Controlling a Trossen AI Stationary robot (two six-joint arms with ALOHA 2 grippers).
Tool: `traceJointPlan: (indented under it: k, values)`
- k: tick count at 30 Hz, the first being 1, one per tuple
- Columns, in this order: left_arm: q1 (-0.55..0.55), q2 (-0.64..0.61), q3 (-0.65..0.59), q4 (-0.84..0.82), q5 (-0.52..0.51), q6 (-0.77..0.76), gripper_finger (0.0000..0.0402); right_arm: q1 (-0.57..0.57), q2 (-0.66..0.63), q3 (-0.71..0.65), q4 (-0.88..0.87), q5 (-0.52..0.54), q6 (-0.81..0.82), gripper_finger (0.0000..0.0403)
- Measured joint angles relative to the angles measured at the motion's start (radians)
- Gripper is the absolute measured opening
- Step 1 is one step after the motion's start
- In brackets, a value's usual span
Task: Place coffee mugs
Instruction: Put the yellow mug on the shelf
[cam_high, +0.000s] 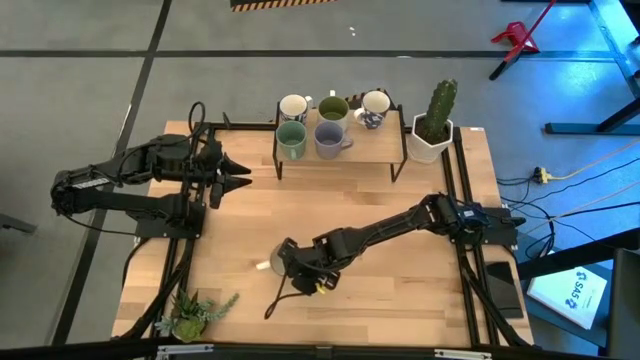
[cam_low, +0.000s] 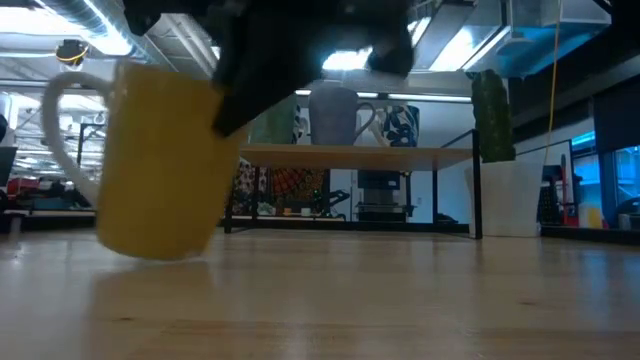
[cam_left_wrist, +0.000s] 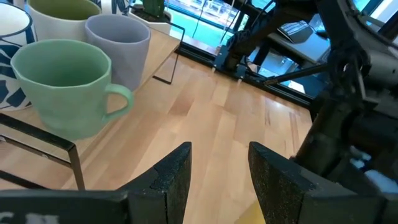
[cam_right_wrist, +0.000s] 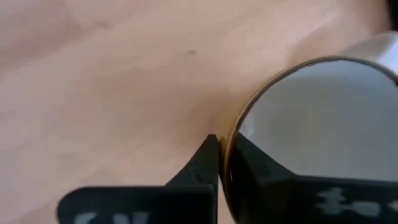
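My right tool clamped on the pale yellow mug's rim, low over the tabletop, well apart from the rack; left tool apart, beside the rack

2 black jointed arms, black cables

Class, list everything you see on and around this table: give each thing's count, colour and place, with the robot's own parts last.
Yellow mug: one, pale yellow, front centre of table, rim pinched by right gripper.
Shelf mugs: five; two white-blue, olive, teal, lavender; on the shelf.
Shelf: one, wooden with dark legs, table's far edge.
Cactus pot: one, white, right of shelf.
Small plant: one, green, front left corner.
Table: one, light wood.
Left gripper: open, waiting left of shelf.
Right gripper: shut on yellow mug's rim.
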Motion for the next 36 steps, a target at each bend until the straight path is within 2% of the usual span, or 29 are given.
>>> traceJointPlan:
  k: [4,9,13,17,26,29,36]
  values:
    - [0.0,0.0,0.0,0.0,-0.001,-0.001,0.0153,0.001,-0.047,0.033,-0.134,-0.034,0.063,0.0004]
    - [0.0,0.0,0.0,0.0,-0.001,-0.004,0.0153,-0.022,-0.124,0.11,-0.409,-0.045,0.073,0.0003]
    - [0.0,0.0,0.0,0.0,-0.013,-0.025,0.0153,-0.077,-0.19,0.162,-0.627,-0.014,0.16,0.0002]
    - [0.0,0.0,0.0,0.0,-0.018,-0.026,0.0153,-0.134,-0.25,0.168,-0.785,0.061,0.257,0.0001]
    - [0.0,0.0,0.0,0.0,-0.019,-0.022,0.0153,-0.295,-0.422,0.154,-0.78,0.119,0.443,0.0001]
    - [0.0,0.0,0.0,0.0,-0.02,-0.002,0.0153,-0.356,-0.467,0.154,-0.78,0.184,0.511,0.0001]
    - [0.0,0.0,0.0,0.0,-0.02,0.038,0.0153,-0.482,-0.506,0.154,-0.78,0.146,0.535,0.0]
